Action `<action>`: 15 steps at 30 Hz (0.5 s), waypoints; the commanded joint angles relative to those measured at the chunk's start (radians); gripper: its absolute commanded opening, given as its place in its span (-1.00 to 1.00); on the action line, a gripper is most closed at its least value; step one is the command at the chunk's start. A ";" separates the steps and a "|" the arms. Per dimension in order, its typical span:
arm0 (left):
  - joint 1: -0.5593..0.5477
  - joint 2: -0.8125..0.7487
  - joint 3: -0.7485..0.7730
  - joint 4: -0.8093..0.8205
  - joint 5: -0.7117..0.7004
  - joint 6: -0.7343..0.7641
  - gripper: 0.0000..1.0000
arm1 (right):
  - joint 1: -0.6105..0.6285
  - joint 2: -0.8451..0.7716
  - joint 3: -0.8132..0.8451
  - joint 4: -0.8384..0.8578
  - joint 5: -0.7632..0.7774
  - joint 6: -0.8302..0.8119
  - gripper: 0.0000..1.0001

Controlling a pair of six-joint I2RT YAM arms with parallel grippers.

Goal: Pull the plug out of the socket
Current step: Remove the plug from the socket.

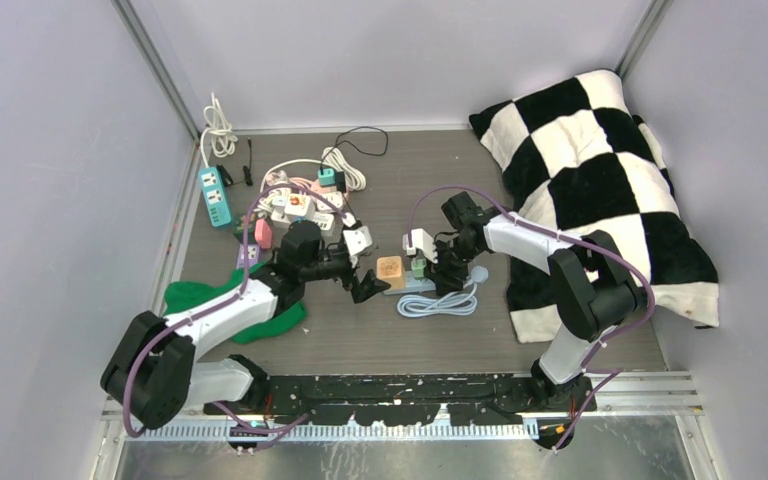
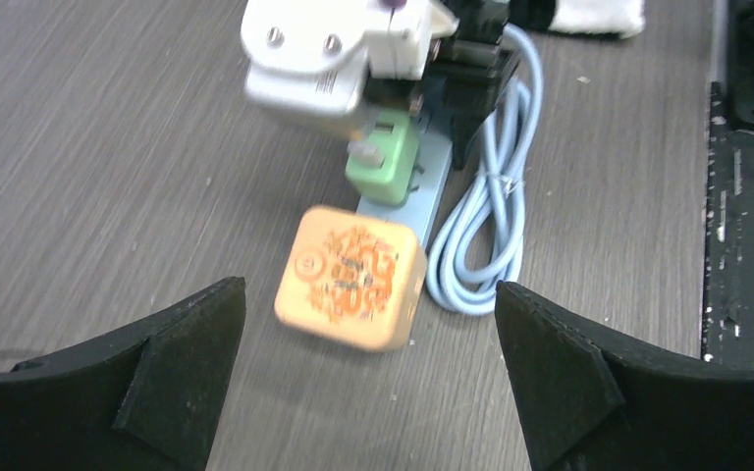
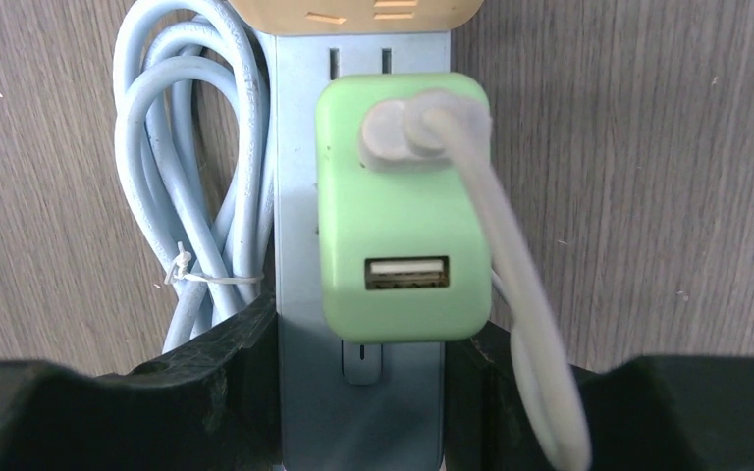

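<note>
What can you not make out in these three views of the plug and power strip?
Left wrist view: orange plug prongs hidden under its blurred body; seated or free, cannot tell.
Right wrist view: that plug cut by top edge; power strip end runs off bottom edge inside right gripper.
Top view: adapter pile at back too small.

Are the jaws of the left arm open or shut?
Open: its black fingers stand far apart; the orange square plug shows between them, untouched.

Soft, even overhead light, faint shadows. The left wrist view blurs the orange plug [image 2: 350, 277]; black fingers [image 2: 157, 383] at bottom look soft.
</note>
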 commanded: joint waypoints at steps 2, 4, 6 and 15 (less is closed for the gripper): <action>0.005 0.075 0.106 -0.033 0.188 0.101 0.96 | 0.003 -0.061 0.005 0.030 -0.054 -0.036 -0.97; 0.009 0.086 0.114 -0.055 0.187 0.130 0.97 | 0.004 -0.065 0.003 0.025 -0.059 -0.039 -0.97; 0.022 0.109 0.134 -0.076 0.202 0.144 0.97 | 0.006 -0.065 0.002 0.025 -0.066 -0.040 -0.97; 0.063 0.244 0.234 -0.151 0.310 0.176 0.95 | 0.010 -0.067 0.005 0.022 -0.075 -0.031 -0.97</action>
